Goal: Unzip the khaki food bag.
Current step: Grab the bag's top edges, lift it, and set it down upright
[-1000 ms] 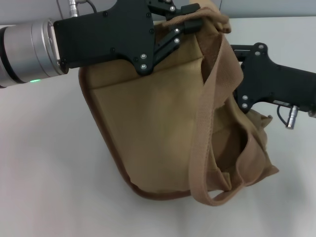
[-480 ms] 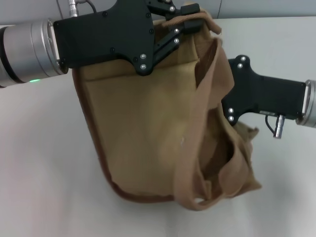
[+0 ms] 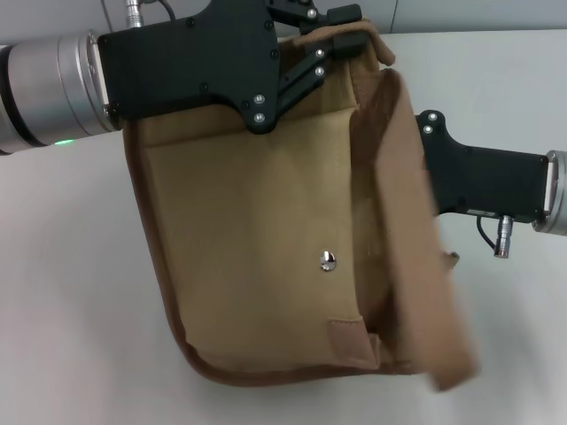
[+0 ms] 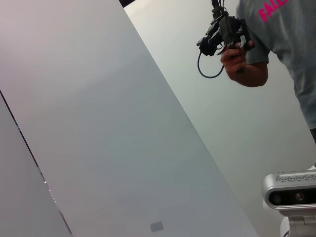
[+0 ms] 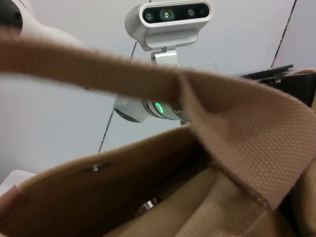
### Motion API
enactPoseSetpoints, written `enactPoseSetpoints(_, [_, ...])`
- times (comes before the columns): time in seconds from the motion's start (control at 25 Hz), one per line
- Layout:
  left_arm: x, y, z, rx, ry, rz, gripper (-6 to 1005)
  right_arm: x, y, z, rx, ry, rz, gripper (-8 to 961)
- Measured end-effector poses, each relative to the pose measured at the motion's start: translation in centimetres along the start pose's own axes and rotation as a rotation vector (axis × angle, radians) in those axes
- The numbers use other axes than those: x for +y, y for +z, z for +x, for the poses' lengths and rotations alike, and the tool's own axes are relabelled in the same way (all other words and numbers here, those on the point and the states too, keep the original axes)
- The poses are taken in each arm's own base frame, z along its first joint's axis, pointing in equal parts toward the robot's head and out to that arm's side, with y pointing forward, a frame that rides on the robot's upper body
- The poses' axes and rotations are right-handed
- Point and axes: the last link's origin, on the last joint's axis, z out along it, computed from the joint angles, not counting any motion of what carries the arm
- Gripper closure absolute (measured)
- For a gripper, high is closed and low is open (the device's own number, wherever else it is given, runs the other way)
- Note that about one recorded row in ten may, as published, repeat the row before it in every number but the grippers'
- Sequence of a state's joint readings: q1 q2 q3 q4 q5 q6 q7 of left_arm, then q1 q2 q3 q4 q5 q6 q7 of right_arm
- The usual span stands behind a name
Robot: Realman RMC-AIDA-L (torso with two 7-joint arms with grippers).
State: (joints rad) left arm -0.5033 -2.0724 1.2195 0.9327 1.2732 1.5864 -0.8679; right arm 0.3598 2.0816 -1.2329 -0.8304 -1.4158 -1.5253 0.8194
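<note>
Tan canvas fills the middle of the head view: the khaki food bag [image 3: 266, 257] hangs tilted above the white desk [image 3: 71, 310], its brown-trimmed base toward the desk's near edge and its top toward the far edge; a metal snap [image 3: 329, 260] shines on the front pocket, and a webbing handle [image 3: 416, 266] droops down the bag's right side; the left gripper [image 3: 341, 40] reaches in from the desk's far left corner, jaws pinched shut on the bag's upper rim; the right gripper [image 3: 423, 168] comes from the desk's right edge and presses against the bag's right side, but its jaws are hidden behind the fabric, so I cannot tell whether they hold anything; in the right wrist view the bag [image 5: 148, 197] sits very close, handle webbing [image 5: 98, 69] stretched across.
</note>
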Motion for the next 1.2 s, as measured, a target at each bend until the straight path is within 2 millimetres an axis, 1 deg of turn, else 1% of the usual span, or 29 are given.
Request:
enactPoseSetpoints(0.24, [0.0, 0.0, 0.0, 0.000, 0.001, 0.000, 902, -0.1, 0.2, -0.1, -0.009, 0.001, 0.022, 548])
enactPoseSetpoints(0.44, [0.0, 0.0, 0.0, 0.000, 0.000, 0.001, 902, -0.5, 0.3, -0.2, -0.019, 0.001, 0.041, 480])
enactPoseSetpoints(0.68, [0.1, 0.0, -0.1, -0.001, -0.005, 0.000, 902, -0.5, 0.6, -0.3, -0.016, -0.006, 0.030, 576])
enactPoseSetpoints(0.72, [0.1, 0.0, -0.1, -0.001, -0.005, 0.000, 902, -0.4, 0.7, -0.2, -0.016, -0.014, 0.027, 792])
enactPoseSetpoints(0.92, [0.1, 0.0, -0.2, -0.003, -0.005, 0.003, 902, -0.1, 0.2, -0.1, -0.031, -0.095, 0.055, 903])
enactPoseSetpoints(1.0, [0.1, -0.1, -0.2, -0.004, -0.003, 0.005, 902, 0.0, 0.1, -0.1, -0.036, -0.103, 0.068, 947])
enactPoseSetpoints(1.2, [0.2, -0.2, -0.2, -0.005, 0.000, 0.012, 901, 0.3, -0.7, 0.0, -0.033, -0.103, 0.084, 947])
